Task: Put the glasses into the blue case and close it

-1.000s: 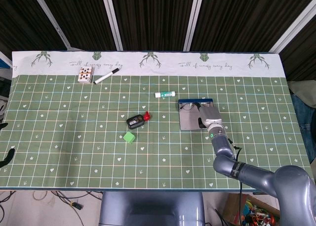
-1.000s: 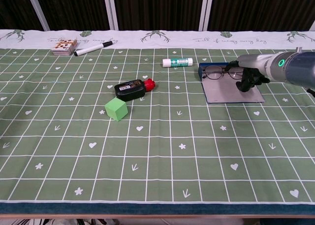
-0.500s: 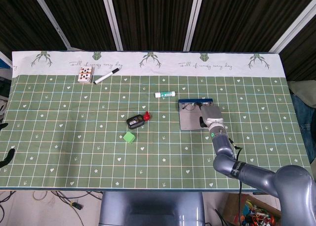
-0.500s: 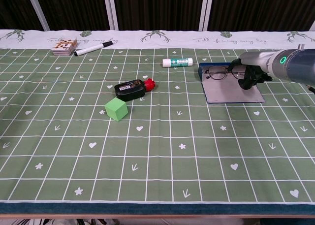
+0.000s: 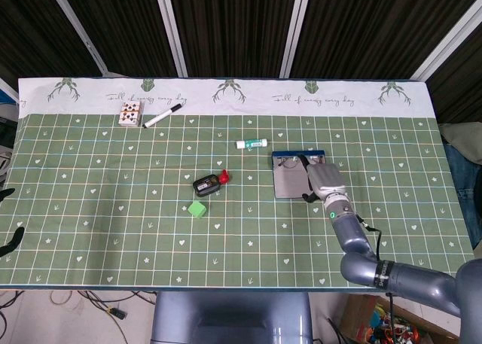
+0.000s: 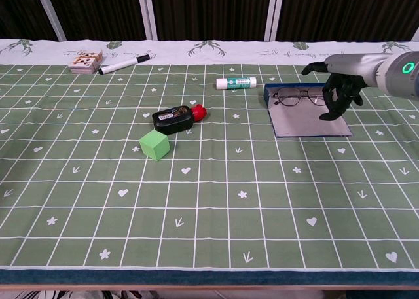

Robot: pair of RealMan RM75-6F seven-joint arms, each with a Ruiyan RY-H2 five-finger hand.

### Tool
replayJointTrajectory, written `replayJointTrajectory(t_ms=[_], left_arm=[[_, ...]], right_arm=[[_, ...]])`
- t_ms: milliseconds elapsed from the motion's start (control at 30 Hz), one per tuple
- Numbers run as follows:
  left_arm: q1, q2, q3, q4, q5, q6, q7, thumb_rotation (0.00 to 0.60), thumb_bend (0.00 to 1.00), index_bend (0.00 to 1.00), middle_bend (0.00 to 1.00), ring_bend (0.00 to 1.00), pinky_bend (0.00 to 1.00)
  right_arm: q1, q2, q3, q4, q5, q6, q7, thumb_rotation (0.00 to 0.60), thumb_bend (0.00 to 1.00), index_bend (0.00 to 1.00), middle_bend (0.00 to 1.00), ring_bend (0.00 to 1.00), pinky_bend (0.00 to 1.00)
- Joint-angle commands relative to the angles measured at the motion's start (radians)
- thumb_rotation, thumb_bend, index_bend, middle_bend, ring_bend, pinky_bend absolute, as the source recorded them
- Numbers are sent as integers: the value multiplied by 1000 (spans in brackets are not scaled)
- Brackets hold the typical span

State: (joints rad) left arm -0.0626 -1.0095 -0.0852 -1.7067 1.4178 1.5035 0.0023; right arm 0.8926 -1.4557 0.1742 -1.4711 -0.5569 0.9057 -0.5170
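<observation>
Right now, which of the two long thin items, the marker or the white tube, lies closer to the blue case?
The white tube, just left of the case; the marker lies far left.

We see a table (image 6: 216, 214) covered by a green grid-patterned cloth with a white printed band along its far edge. On it lie a card deck (image 6: 86, 61) and a marker (image 6: 124, 65) at the far left, a glue stick (image 6: 236, 83) near the middle, a black bottle with a red cap (image 6: 177, 118), a green cube (image 6: 154, 145), and the open blue case (image 6: 306, 116).
</observation>
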Motion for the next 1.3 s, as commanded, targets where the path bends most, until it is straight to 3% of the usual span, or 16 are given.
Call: replayJointTrajectory(t_ms=[33,133,233,600,967,1300], left_arm=[[0,-1,0,0,1,2,3,600,320,183,0,0,0],[1,-2,0,-1,4,4,2,600,319,183,0,0,0],[0,-3,1,0,5,3,4,600,320,183,0,0,0],[1,-6,1,3,4,5,11,600,320,185,0,0,0],[0,-6,1,5,2,2,11,600,320,188,0,0,0],[-2,-6,0,8,-3,-3,10,600,320,188,0,0,0]], right_arm=[[-49,40,-25,-63,-89,64,32,600,141,26,348,374,312],[-80,37,-32,-76,-151,101,72,600,114,27,212,228,224],[-105,24,-39,-63,-212,130,108,600,111,27,136,150,196],[-153,-107,-59,132,-399,202,195,600,109,33,73,109,189],[-152,-176,-46,230,-434,157,191,600,109,46,54,96,172],[-150,-217,-25,284,-451,141,177,600,110,181,61,101,172]])
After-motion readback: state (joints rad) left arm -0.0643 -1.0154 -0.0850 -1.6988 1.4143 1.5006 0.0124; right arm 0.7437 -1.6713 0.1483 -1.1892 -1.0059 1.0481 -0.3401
